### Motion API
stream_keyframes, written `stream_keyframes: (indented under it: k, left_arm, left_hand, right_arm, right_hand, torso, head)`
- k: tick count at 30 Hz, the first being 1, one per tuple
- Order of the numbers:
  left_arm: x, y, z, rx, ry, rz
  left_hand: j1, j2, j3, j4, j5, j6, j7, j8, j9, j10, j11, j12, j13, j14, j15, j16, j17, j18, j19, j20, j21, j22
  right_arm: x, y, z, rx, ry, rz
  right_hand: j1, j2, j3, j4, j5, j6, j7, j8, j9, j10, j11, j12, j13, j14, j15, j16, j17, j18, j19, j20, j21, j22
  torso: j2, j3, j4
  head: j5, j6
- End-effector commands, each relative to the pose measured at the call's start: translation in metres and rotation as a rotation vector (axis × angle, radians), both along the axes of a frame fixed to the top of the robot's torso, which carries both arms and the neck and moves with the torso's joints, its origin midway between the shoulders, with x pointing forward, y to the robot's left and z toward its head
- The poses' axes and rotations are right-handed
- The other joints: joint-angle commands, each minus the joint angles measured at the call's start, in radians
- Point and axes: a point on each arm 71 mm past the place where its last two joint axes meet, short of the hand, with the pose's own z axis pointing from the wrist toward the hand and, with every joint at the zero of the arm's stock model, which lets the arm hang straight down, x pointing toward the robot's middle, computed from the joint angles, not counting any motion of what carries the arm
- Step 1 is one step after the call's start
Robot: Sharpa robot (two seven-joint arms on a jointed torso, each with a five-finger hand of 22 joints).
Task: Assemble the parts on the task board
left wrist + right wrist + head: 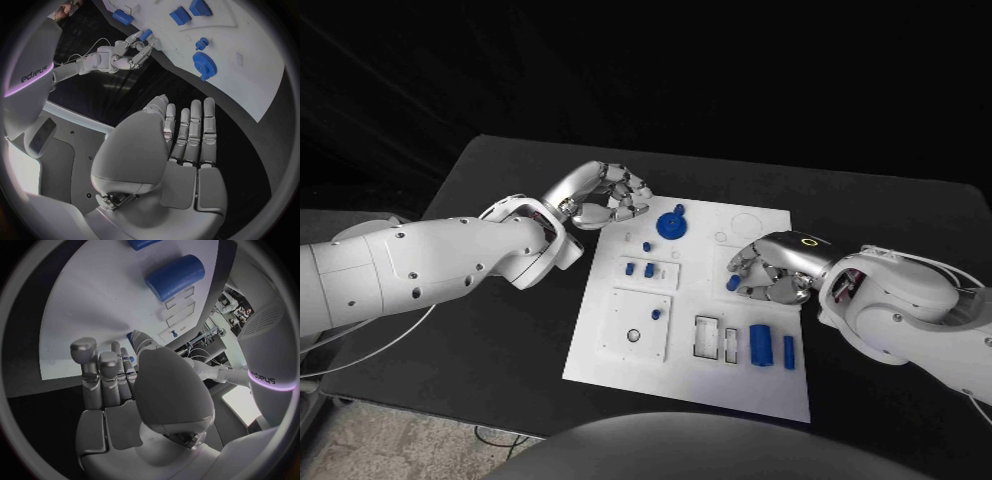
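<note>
The task board [733, 375], a flat white rectangular plate, lies in the middle of the matt black desk [488, 330] with its long axis running near to far, slightly slanted.

A blue toothed gear [672, 223] lies flat near the board's far left corner, a small knob just beyond it. Nearer, small blue pegs [639, 268] stand on a raised white square. On the near right part, a blue cylinder [760, 343] lies on its side with its long axis near to far, and a thinner blue bar [789, 351] lies just right of it, parallel. Left of these are two narrow rectangular slots [708, 337], and further left a square white panel [636, 325] with a small round hole.

The left hand [606, 196], silver and segmented, hovers at the board's far left edge just left of the gear; in the left wrist view its fingers [187, 132] are extended side by side, holding nothing.

The right hand [769, 270] sits over the board's middle right, its fingers curled together and pinching a small blue part [733, 283] at the fingertips.
</note>
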Motion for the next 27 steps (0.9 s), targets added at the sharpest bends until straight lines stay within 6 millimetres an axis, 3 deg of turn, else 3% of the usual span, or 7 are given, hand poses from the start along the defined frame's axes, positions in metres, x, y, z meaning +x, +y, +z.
stream_keyframes:
  k: [1,19,27]
  left_arm:
    - [-0.0004,-0.0024,-0.0021,-0.003,0.020,-0.013]
    - [-0.0002,-0.0028,-0.0052,0.001,0.033,-0.011]
    - [-0.0004,-0.0027,-0.0074,0.003,0.042,-0.010]
  left_hand:
    - [0.009,-0.001,0.005,-0.004,0.006,-0.003,0.001,0.007,0.000,0.002,0.007,0.006,-0.002,0.006,-0.001,0.002,-0.002,0.015,0.009,-0.001,-0.001,0.002]
    - [0.015,0.002,0.008,-0.005,0.008,-0.002,0.001,0.009,0.001,0.003,0.008,0.006,-0.005,0.007,-0.001,0.002,-0.003,0.015,0.011,-0.001,0.000,0.004]
    - [0.016,0.003,0.009,-0.005,0.009,-0.002,0.002,0.009,0.001,0.004,0.008,0.006,-0.006,0.008,-0.001,0.002,-0.003,0.015,0.011,-0.001,0.000,0.004]
  right_arm:
    - [-0.0007,0.0014,-0.0009,0.026,0.012,0.007]
    - [-0.0013,0.0077,0.0001,0.048,0.000,0.030]
    - [-0.0020,0.0088,0.0034,0.087,-0.018,0.024]
  right_hand:
    - [-0.013,0.001,0.004,0.003,-0.010,0.004,0.004,-0.003,-0.001,0.016,-0.002,0.006,0.001,0.007,-0.004,0.004,0.000,-0.020,0.007,-0.004,0.003,0.085]
    - [0.001,0.002,0.030,-0.028,-0.029,0.105,-0.024,0.056,0.040,0.042,-0.011,-0.017,-0.001,0.003,-0.012,-0.002,-0.008,-0.021,0.005,-0.012,-0.003,0.084]
    - [0.027,0.019,0.052,-0.053,-0.034,0.166,-0.040,0.105,0.080,0.091,-0.029,-0.012,0.003,0.006,-0.026,-0.001,-0.008,-0.021,0.010,-0.023,0.007,0.087]
  torso:
    - [0.000,0.0000,0.0002]
    - [0.001,0.0003,0.0013]
    - [0.001,0.0003,0.0006]
  head:
    - [-0.003,0.000]
    - [-0.003,0.000]
    - [0.000,0.000]
